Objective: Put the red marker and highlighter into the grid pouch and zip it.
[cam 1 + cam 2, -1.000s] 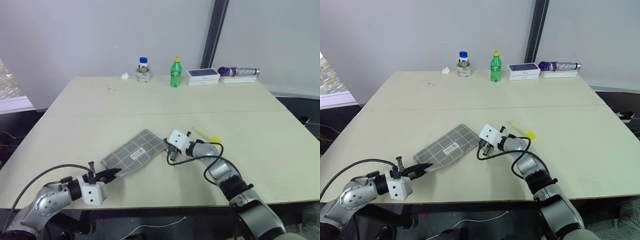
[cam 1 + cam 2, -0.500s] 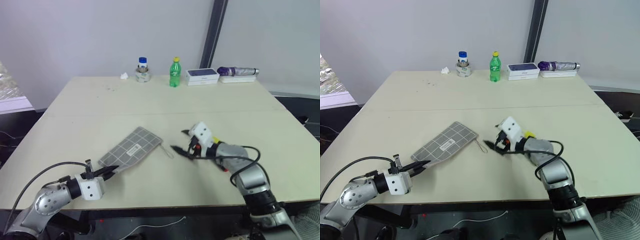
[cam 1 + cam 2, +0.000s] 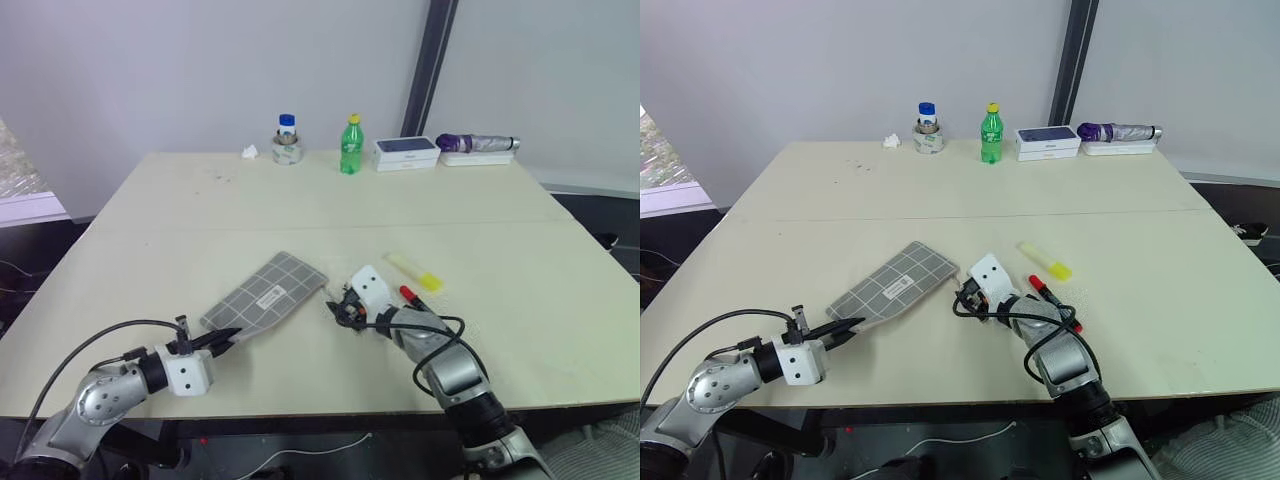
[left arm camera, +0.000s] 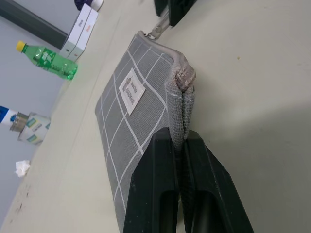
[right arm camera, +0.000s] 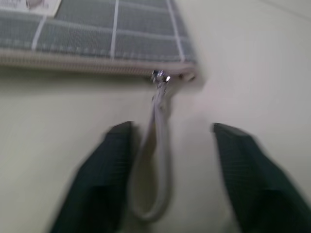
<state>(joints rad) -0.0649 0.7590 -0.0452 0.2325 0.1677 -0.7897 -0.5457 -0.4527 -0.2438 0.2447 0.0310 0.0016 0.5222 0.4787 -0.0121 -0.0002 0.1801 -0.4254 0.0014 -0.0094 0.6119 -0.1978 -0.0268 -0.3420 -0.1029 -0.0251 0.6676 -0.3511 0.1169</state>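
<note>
Left wrist view has the left claw (image 4: 181,145) clamped tight on the pouch's (image 4: 141,107) near corner, holding it up off the worktop (image 3: 200,210). Over by the zipper end, the right claw (image 5: 167,170) stands apart, its fingers straddling the pull tab (image 5: 158,145). Marker (image 3: 1052,298) and highlighter (image 3: 1045,260) lie out on the worktop, right of the pouch.

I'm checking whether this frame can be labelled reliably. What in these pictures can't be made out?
- Grid pouch: print on its white label too small in both eye views, tilted in the left wrist view.
- Pouch corner: hidden between the left gripper fingers.
- Pull loop: blurred in the right wrist view between the open right gripper fingers; contact unclear.
- Red marker: lower end behind the right arm.
</note>
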